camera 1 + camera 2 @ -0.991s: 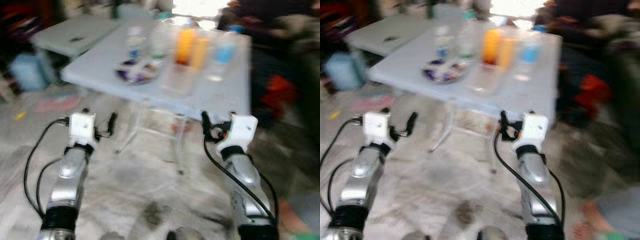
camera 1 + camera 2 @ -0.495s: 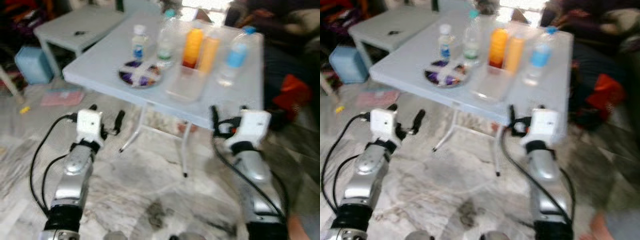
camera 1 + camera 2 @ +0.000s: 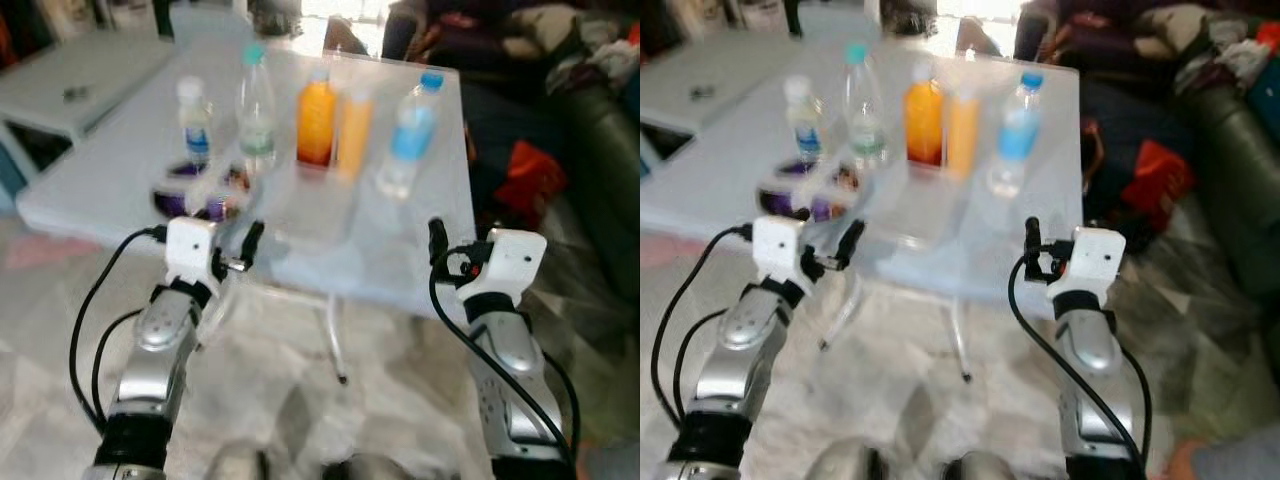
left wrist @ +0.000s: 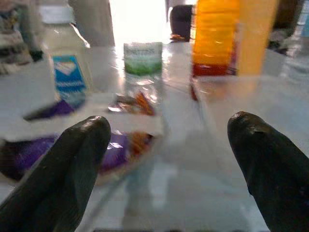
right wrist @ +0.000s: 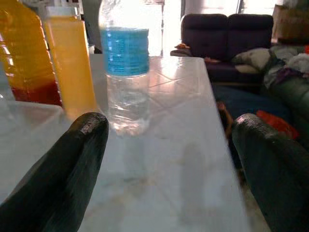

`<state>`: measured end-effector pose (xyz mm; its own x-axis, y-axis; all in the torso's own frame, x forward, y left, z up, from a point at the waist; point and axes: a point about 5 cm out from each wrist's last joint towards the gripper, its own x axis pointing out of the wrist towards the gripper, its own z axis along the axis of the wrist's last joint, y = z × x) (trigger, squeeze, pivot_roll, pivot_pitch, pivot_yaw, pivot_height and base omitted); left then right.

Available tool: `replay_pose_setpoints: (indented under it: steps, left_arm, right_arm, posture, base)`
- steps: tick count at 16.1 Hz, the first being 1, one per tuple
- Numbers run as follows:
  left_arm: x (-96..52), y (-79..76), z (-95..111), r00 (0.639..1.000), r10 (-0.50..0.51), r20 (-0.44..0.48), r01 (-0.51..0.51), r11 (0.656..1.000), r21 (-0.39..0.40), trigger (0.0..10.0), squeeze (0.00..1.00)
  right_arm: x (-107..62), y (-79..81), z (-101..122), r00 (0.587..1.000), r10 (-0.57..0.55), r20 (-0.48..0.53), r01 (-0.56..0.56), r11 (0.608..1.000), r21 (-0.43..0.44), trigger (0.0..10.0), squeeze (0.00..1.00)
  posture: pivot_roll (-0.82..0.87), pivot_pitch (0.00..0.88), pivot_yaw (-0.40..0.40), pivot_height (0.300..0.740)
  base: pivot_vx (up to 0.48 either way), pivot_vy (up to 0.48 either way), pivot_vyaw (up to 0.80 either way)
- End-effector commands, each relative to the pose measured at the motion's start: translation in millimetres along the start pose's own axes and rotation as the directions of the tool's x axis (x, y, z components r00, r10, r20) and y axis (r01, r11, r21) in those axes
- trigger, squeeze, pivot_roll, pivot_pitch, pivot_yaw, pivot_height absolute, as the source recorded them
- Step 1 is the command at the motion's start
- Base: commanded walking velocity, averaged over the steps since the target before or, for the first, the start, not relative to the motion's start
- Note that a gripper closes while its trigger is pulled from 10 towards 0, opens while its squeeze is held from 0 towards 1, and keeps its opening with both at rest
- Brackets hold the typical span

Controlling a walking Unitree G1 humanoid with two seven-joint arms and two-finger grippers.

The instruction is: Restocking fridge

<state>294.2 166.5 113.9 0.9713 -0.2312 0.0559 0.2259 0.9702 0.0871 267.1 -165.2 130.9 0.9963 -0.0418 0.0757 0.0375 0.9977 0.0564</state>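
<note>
Both grippers (image 4: 169, 159) (image 5: 174, 164) (spread) face table (image 3: 420, 240) w/ bottles (image 3: 316, 125).

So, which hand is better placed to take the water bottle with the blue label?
The right hand, probably. Its open fingers already face the blue-label bottle on the table, with free space between. The left hand faces the purple plate instead.
</note>
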Motion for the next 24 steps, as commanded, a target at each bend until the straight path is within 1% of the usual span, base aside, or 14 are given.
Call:
replay_pose_setpoints:
  steps: [1, 2, 5, 7, 9, 10, 15, 18, 20, 24]
  left_arm:
    - [-1.0, 4.4, 2, 1.000, 0.017, 0.012, -0.017, 1.000, 0.009, 10.0, 0.00]
    - [-1.0, 8.4, 5, 0.999, 0.033, 0.026, -0.034, 0.999, 0.007, 10.0, 0.00]
    - [-1.2, 13.3, 7, 0.998, 0.059, 0.039, -0.059, 0.998, 0.004, 10.0, 0.00]
    - [-0.1, 14.8, 8, 0.996, 0.075, 0.047, -0.075, 0.997, 0.005, 10.0, 0.00]
    - [1.0, 15.4, 9, 0.996, 0.081, 0.047, -0.081, 0.997, -0.004, 10.0, 0.00]
    - [2.2, 15.5, 11, 0.996, 0.077, 0.051, -0.077, 0.997, -0.007, 10.0, 0.00]
    - [3.8, 16.9, 15, 0.995, 0.073, 0.063, -0.072, 0.997, -0.011, 10.0, 0.00]
    - [7.4, 13.8, 18, 0.995, 0.052, 0.082, -0.050, 0.999, -0.015, 10.0, 0.00]
    - [9.3, 12.0, 20, 0.995, 0.041, 0.088, -0.040, 0.999, -0.018, 10.0, 0.00]
    - [6.0, 7.9, 16, 0.997, 0.034, 0.071, -0.033, 0.999, -0.022, 10.0, 0.00]
  right_arm:
    - [-0.3, 3.1, 1, 1.000, 0.013, 0.001, -0.013, 1.000, 0.003, 10.0, 0.00]
    - [0.3, 2.6, 0, 1.000, 0.010, 0.002, -0.010, 1.000, 0.000, 10.0, 0.00]
    - [1.0, 3.1, 0, 1.000, 0.013, 0.004, -0.013, 1.000, 0.007, 10.0, 0.00]
    - [2.7, 7.8, 1, 0.998, 0.063, 0.009, -0.063, 0.997, 0.044, 10.0, 0.00]
    - [6.4, 11.5, 3, 0.995, 0.100, 0.017, -0.101, 0.993, 0.056, 10.0, 0.00]
    - [9.7, 12.4, 4, 0.994, 0.105, 0.021, -0.106, 0.992, 0.061, 10.0, 0.00]
    - [6.3, 12.3, 2, 0.995, 0.095, 0.025, -0.096, 0.994, 0.052, 10.0, 0.00]
    - [5.7, 12.0, 4, 0.995, 0.091, 0.038, -0.092, 0.995, 0.031, 10.0, 0.00]
    - [5.0, 10.4, 4, 0.996, 0.079, 0.043, -0.080, 0.997, 0.023, 10.0, 0.00]
    - [4.1, 5.9, 1, 0.998, 0.056, 0.028, -0.057, 0.998, 0.021, 10.0, 0.00]
  posture:
    - [-0.07, 0.107, -0.033, 0.740]
    - [-0.07, 0.101, -0.031, 0.740]
    - [-0.07, 0.096, -0.033, 0.740]
    - [-0.06, 0.091, -0.034, 0.740]
    - [-0.06, 0.091, -0.033, 0.740]
    - [-0.05, 0.088, -0.035, 0.740]
    - [-0.05, 0.087, -0.030, 0.740]
    - [-0.06, 0.085, -0.030, 0.740]
    - [-0.06, 0.086, -0.031, 0.740]
    - [-0.06, 0.090, -0.034, 0.740]
  base:
    - [0.000, 0.000, 0.00]
    - [0.000, 0.000, 0.00]
    - [0.000, 0.000, 0.00]
    - [0.000, 0.000, 0.00]
    - [0.000, 0.000, 0.00]
    - [0.000, 0.458, 0.00]
    - [0.000, 0.449, 0.00]
    - [0.000, 0.447, 0.00]
    - [0.000, 0.000, 0.00]
    - [0.000, 0.000, 0.00]
